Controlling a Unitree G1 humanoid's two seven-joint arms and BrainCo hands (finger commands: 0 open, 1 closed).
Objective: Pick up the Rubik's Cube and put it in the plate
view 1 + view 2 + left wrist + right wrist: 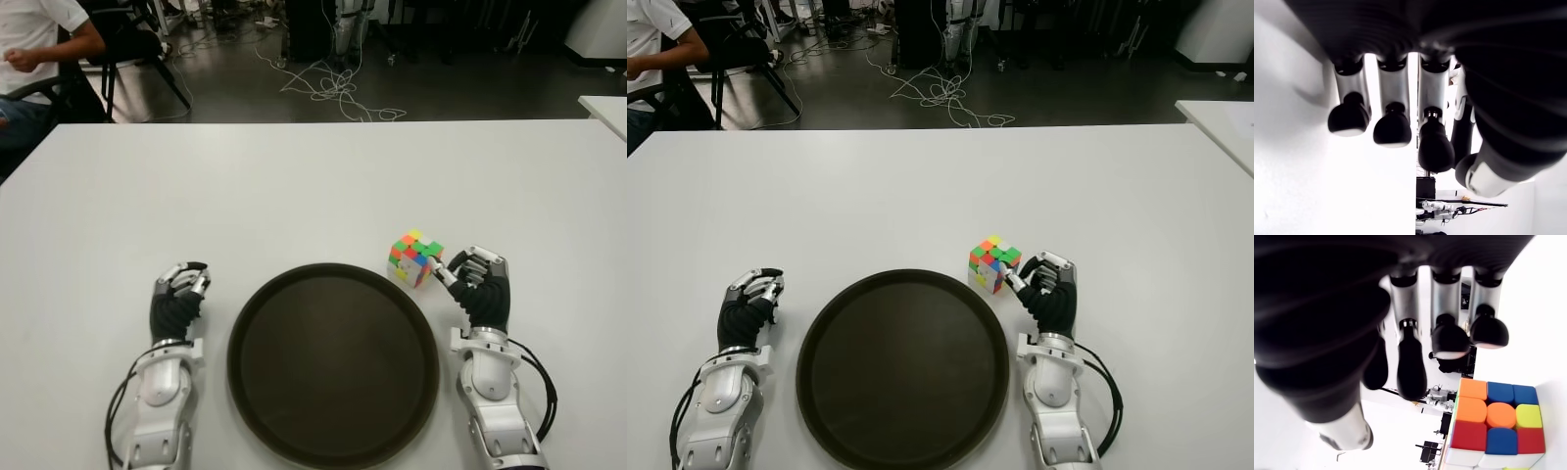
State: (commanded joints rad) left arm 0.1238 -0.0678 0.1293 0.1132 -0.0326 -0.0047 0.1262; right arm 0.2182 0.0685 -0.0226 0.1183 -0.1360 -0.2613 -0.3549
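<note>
Multicoloured Rubik's Cube (416, 257) sits on white table (294, 186), just beyond right rim of round dark brown plate (333, 362), outside it. Right hand (478, 284) just beside cube on its right; fingers (1411, 366) loosely curled, holding nothing, cube not gripped. Left hand (178, 297) left of plate, fingers (1392, 128) relaxed, empty. Seated person (34, 49) at far left.

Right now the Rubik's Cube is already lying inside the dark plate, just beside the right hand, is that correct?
Not quite: the Rubik's Cube sits on the white table just outside the plate rim, beside the right hand. The left eye view shows it.
</note>
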